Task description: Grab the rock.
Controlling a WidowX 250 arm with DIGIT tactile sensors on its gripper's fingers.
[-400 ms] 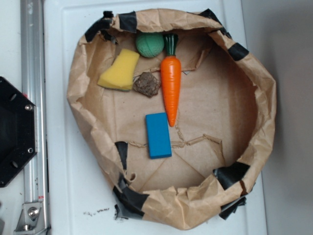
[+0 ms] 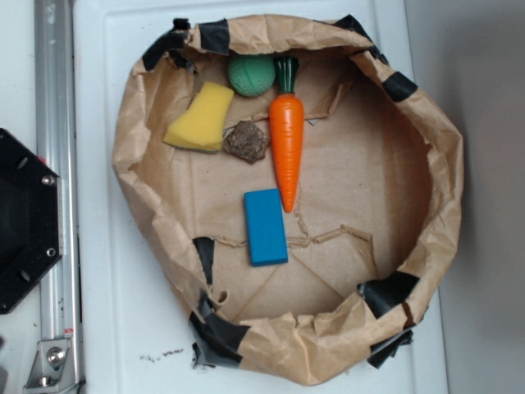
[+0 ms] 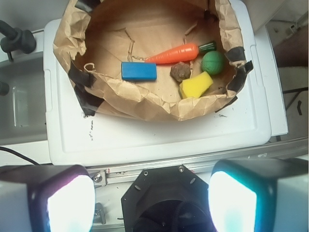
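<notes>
The small rough dark-brown rock (image 2: 245,141) lies on the floor of a round nest of crumpled brown paper (image 2: 447,176) patched with black tape, in its upper left part as the exterior view shows it. The rock touches the yellow sponge wedge (image 2: 199,119) on one side and sits just beside the orange plastic carrot (image 2: 287,148) on the other, with the green ball (image 2: 251,75) near it, against the paper wall. The flat blue rectangular block (image 2: 265,226) lies apart from the rock, close to the carrot's tip. The nest stands on a white plastic lid (image 2: 123,320), and a silver metal rail (image 2: 56,164) runs along its edge. In the wrist view the gripper (image 3: 152,200) is far from the nest — its 2 pale fingertips (image 3: 70,200) fill the lower corners, wide apart, with nothing between them. In this same view the rock (image 3: 180,71) is at the near side of the nest, between the carrot (image 3: 175,52) and the sponge wedge (image 3: 196,85), and nothing holds it.
</notes>
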